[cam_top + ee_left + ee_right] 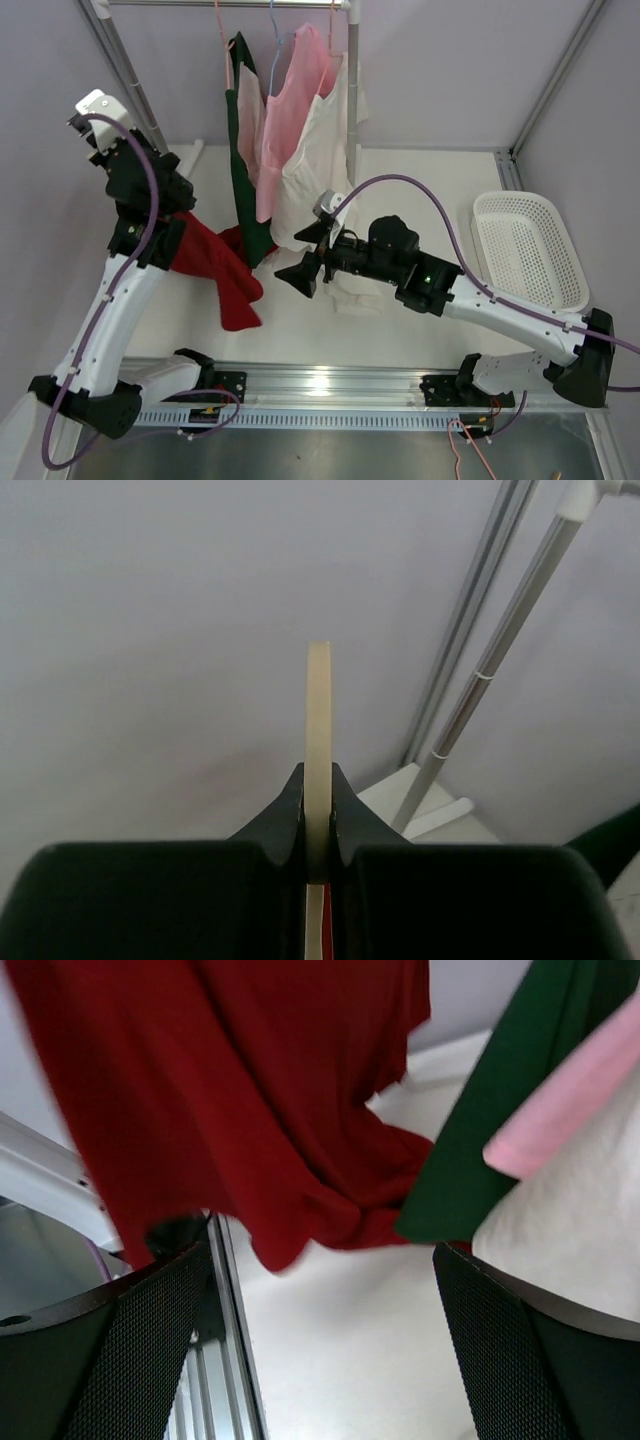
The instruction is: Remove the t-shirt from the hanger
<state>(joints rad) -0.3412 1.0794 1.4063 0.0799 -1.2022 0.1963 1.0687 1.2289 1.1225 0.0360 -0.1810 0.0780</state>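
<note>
We find the left gripper (318, 785) clamped on a cream hanger (318, 710), red t-shirt (215, 265) drooping nearby; the right gripper (320, 1345) gapes wide before racked garments (310, 170).

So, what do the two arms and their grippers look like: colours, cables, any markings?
Both the left arm and the right arm have white links with black joints. A purple cable runs along each. A green light glows on the right one. The left gripper has smooth black fingers; the right gripper has black fingers with a fine mesh texture.
</note>
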